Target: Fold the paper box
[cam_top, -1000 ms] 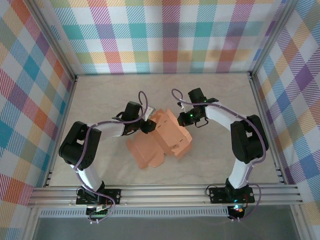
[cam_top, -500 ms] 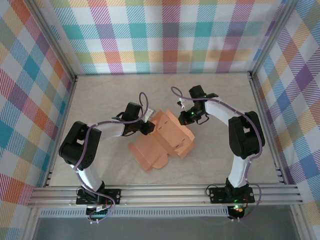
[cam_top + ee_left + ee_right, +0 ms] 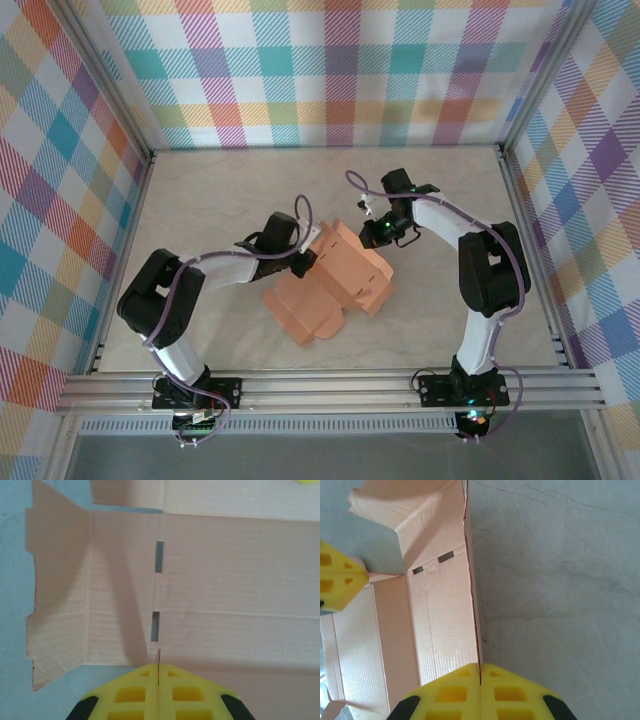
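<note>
The paper box (image 3: 335, 282) is a salmon-orange die-cut cardboard sheet, partly folded, lying mid-table between the two arms. My left gripper (image 3: 306, 256) is at its left side, shut on a thin upright edge of the box. In the left wrist view that edge runs between the yellow fingertips (image 3: 158, 669), with a slotted panel (image 3: 225, 580) beyond. My right gripper (image 3: 377, 236) is at the box's far right corner. It is shut on the top edge of a raised wall (image 3: 440, 610), pinched at the tips (image 3: 480, 669). The left fingers (image 3: 335, 580) show at the left of the right wrist view.
The pale marbled tabletop (image 3: 220, 190) is bare around the box. Checkered cloth walls (image 3: 330, 70) close off the back and both sides. An aluminium rail (image 3: 330, 385) carrying the arm bases runs along the near edge.
My left gripper has shut on the box's edge and moved right. The box has shifted slightly to the right. The right gripper has kept its hold and barely moved.
</note>
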Available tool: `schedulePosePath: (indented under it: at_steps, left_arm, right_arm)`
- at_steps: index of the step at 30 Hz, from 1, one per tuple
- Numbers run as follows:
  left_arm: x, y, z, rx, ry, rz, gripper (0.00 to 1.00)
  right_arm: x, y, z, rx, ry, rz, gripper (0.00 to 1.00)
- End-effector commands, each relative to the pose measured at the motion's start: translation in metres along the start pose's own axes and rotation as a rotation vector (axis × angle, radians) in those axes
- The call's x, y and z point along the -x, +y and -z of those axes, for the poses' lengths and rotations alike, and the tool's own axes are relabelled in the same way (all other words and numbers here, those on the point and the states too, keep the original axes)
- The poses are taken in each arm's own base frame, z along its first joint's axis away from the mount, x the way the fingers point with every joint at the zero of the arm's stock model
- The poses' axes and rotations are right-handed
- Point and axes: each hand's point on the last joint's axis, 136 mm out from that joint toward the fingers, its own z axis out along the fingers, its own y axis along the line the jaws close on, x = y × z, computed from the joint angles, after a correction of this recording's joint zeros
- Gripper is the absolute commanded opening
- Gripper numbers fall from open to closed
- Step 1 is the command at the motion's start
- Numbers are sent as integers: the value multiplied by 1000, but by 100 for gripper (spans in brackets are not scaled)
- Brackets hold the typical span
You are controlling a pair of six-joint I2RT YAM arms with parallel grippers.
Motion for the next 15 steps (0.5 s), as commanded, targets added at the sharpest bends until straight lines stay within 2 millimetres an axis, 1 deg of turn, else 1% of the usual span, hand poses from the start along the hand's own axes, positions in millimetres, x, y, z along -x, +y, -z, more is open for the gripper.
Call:
schedulePosePath:
  at_steps: [1, 7, 9, 15]
  left_arm:
    - [5, -4, 4, 136, -75, -124, 0]
    - [3, -9, -1, 396, -78, -286, 0]
    - [2, -13, -4, 477, -66, -350, 0]
    - [-8, -31, -24, 573, -8, -532, 0]
  right_arm:
    - [5, 8, 0, 44, -3, -7, 0]
    - [8, 6, -3, 45, -3, -13, 0]
    - [7, 5, -4, 47, -3, -48, 0]
    - [8, 3, -4, 51, -7, -56, 0]
